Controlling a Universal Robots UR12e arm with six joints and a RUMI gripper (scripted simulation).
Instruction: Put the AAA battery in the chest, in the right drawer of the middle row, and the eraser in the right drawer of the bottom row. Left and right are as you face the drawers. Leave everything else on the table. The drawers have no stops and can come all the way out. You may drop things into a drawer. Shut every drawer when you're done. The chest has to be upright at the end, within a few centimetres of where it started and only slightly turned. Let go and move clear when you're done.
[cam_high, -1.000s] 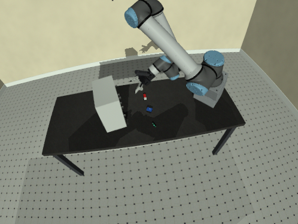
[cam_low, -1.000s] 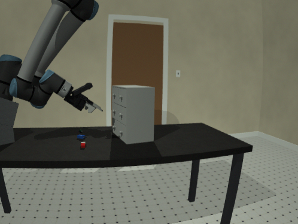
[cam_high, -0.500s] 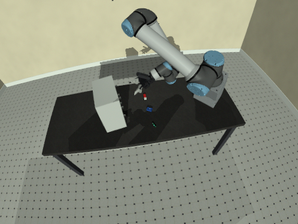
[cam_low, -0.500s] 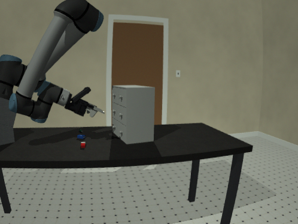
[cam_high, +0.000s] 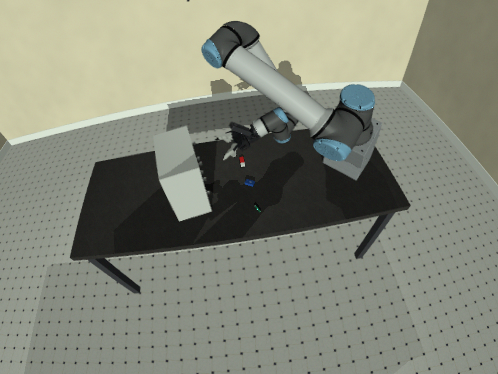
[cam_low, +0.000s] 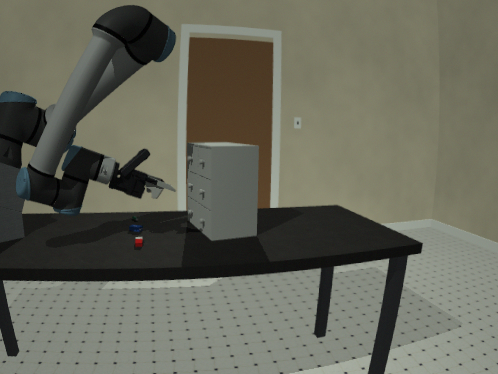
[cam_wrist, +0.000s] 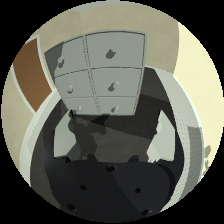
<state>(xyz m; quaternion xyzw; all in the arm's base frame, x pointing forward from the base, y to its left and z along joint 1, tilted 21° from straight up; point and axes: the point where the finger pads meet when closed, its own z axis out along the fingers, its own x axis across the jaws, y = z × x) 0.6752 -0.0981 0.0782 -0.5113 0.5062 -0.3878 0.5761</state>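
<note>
Chest (cam_low: 227, 190) was seen upright at frame centre on the black table (cam_low: 300, 240), all drawers shut. Red-and-white eraser (cam_low: 139, 242) lay lower left of it; battery could not be identified. Gripper (cam_low: 162, 187), fingers spread wide and empty, was held left of the chest, apart.
</note>
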